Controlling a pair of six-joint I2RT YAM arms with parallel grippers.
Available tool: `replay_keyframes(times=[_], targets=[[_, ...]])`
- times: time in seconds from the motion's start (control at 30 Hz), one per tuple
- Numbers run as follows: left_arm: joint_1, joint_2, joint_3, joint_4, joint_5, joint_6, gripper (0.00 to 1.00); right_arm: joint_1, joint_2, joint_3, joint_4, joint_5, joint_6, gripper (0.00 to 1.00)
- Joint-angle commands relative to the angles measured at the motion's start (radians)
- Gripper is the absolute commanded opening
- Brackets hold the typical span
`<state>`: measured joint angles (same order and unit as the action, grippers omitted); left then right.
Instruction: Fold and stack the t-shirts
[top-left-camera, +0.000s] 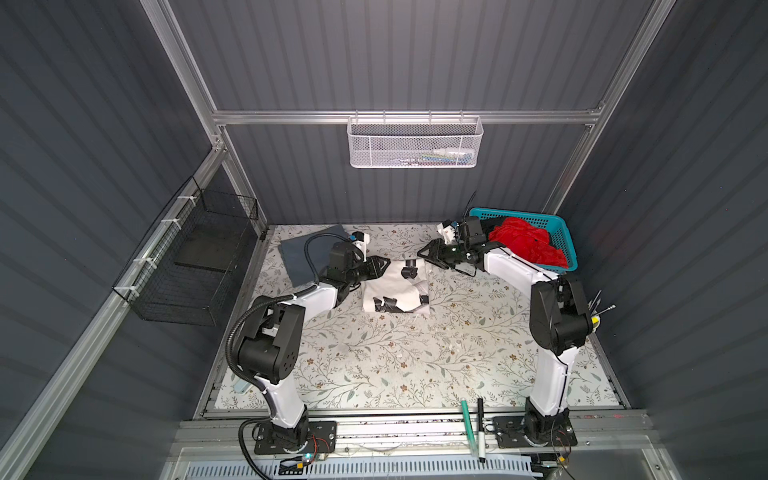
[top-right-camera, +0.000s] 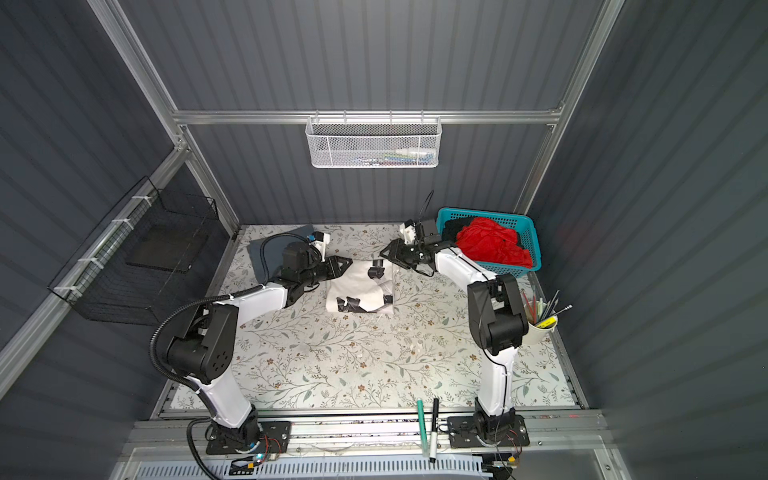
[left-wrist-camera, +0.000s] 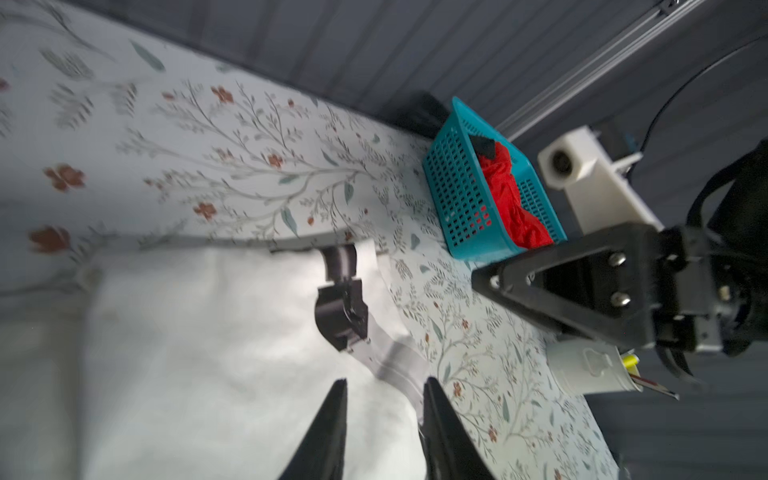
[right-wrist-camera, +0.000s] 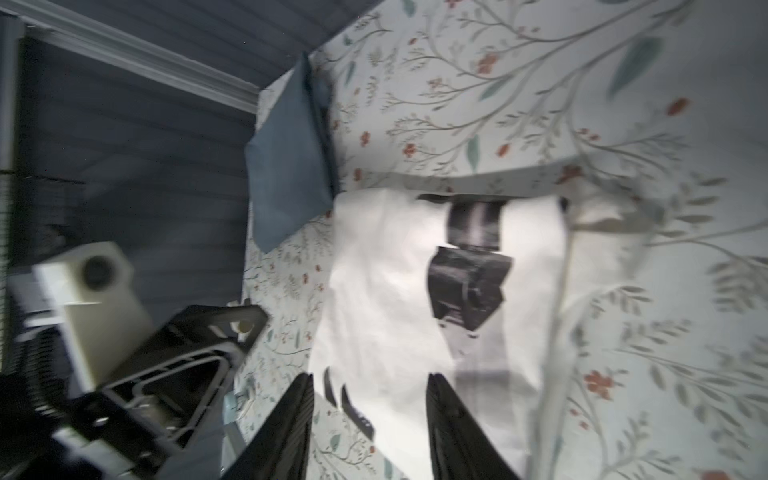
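A floral-covered worktop (top-left-camera: 374, 365) is enclosed by dark ribbed walls and aluminium rails. In both top views a white shirt (top-left-camera: 395, 291) is laid folded into a rough rectangle just below the centre of the frame. Black printed patches are scattered across it, and whether they hold any lettering cannot be told. A grey shirt (top-left-camera: 297, 257) is seen folded flat to its upper left, apart from it and partly covered by the left arm. At the upper right a teal basket (top-left-camera: 517, 214) is filled by a crumpled red shirt (top-left-camera: 523, 245), with a black shirt (top-right-camera: 455, 226) tucked at its left end. The left tool (top-left-camera: 386, 262) is held at the white shirt's upper left corner, its jaws parted a little, with nothing gripped. The right tool (top-left-camera: 422, 251) is poised by the upper right corner, jaws parted wider and empty.
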<state>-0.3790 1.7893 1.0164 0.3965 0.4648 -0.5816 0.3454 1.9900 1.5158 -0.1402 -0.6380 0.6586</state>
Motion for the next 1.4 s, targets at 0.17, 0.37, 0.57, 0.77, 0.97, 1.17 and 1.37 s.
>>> replay_keyframes(times=[0.17, 0.37, 0.57, 0.77, 0.97, 1.17, 1.37], targets=[[-0.029, 0.032, -0.132, 0.010, 0.000, -0.079, 0.32, 0.058, 0.072, -0.195, 0.065, -0.002, 0.121, 0.45], [-0.028, 0.061, -0.243, 0.089, -0.060, -0.083, 0.32, 0.009, 0.067, -0.355, 0.127, 0.061, 0.132, 0.46], [-0.018, 0.047, -0.326, 0.137, -0.098, -0.076, 0.32, -0.042, 0.030, -0.434, 0.141, 0.066, 0.088, 0.46], [-0.020, -0.125, -0.359, -0.025, -0.125, -0.008, 0.32, -0.035, -0.135, -0.481, 0.042, 0.152, 0.013, 0.48], [-0.045, -0.206, -0.273, -0.146, -0.076, 0.024, 0.33, 0.031, -0.262, -0.477, -0.021, 0.129, 0.008, 0.51], [-0.115, -0.026, -0.163, 0.053, 0.084, -0.072, 0.31, 0.121, -0.234, -0.516, 0.183, 0.043, 0.150, 0.52], [-0.146, 0.085, -0.095, -0.029, -0.109, -0.088, 0.29, 0.131, -0.146, -0.556, 0.222, 0.067, 0.200, 0.49]])
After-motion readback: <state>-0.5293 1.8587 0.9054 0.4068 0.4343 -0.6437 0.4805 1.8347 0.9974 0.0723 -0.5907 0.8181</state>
